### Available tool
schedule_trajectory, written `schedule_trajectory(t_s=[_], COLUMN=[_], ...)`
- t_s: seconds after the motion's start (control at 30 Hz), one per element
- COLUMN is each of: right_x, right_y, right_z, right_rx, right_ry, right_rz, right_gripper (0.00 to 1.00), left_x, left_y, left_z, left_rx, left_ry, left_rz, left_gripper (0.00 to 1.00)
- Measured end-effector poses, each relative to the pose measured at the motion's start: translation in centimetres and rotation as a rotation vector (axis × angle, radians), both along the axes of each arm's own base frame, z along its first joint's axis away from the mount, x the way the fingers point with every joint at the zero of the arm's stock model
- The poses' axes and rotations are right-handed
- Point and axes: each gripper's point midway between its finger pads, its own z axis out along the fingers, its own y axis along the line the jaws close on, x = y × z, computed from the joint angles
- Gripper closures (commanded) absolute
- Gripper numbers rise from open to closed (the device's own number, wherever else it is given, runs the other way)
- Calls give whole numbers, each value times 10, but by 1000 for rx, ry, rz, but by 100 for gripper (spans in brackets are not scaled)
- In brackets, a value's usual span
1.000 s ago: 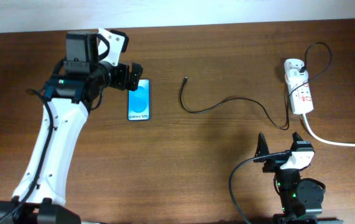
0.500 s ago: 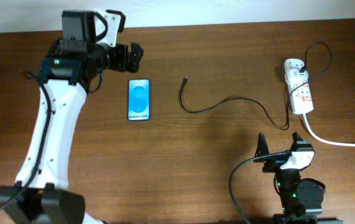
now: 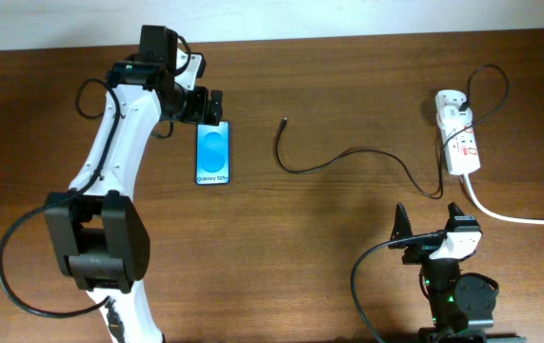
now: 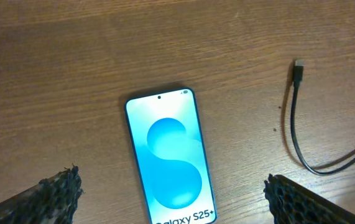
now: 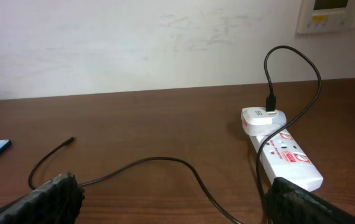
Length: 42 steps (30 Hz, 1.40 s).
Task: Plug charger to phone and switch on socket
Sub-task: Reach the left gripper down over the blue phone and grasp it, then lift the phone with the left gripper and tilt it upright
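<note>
The phone (image 3: 213, 152) lies flat on the brown table with its blue screen up; it also shows in the left wrist view (image 4: 170, 155). My left gripper (image 3: 207, 107) is open and empty, high above the table by the phone's far end, its fingers (image 4: 171, 199) not yet around the phone. The charger cable (image 3: 348, 157) curls across the table; its plug tip (image 3: 284, 121) lies loose right of the phone and shows in the left wrist view (image 4: 298, 66). The cable runs to an adapter in the white socket (image 3: 459, 133). My right gripper (image 3: 432, 224) is open and empty, near the front edge, facing the socket (image 5: 286, 152).
A thick white cord (image 3: 519, 217) trails from the socket toward the right edge. A pale wall (image 5: 133, 43) stands behind the table. The cable loop (image 5: 165, 165) lies between my right fingers and the socket.
My left arm has swung and turned, and its gripper has shifted slightly right and toward the phone's far end. The right arm, the phone, the cable and the socket have not moved.
</note>
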Motion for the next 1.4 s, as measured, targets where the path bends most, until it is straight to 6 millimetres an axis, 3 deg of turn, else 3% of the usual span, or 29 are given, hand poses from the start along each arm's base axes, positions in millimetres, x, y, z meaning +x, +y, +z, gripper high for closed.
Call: schedule_trajectory(t_s=[0.33, 0.47, 0.6, 0.73, 0.87, 1.2, 1.3, 1.4], right_x=[0, 0, 0, 0, 0, 0, 0, 0], right_y=[0, 0, 0, 0, 0, 0, 0, 0], right_z=[0, 0, 0, 0, 0, 0, 0, 0], right_rx=[0, 0, -1, 0, 0, 0, 0, 0], right_ry=[0, 0, 0, 0, 0, 0, 0, 0], right_rz=[0, 0, 0, 0, 0, 0, 0, 0], right_gripper=[2, 2, 2, 2, 2, 1, 2, 2], left_x=[-8, -15, -22, -22, -28, -30, -30, -28], left_y=[-14, -23, -14, -9, -10, -12, -12, -14], left_z=[-65, -81, -112, -114, -129, -129, -128, -124], left_rx=[73, 91, 151, 177, 194, 189, 186, 181], left_ry=[147, 191, 265, 268, 307, 314, 316, 327], left_rz=[48, 47, 99, 132, 125, 128, 131, 135], left_gripper=[1, 1, 1, 1, 0, 12, 26, 25])
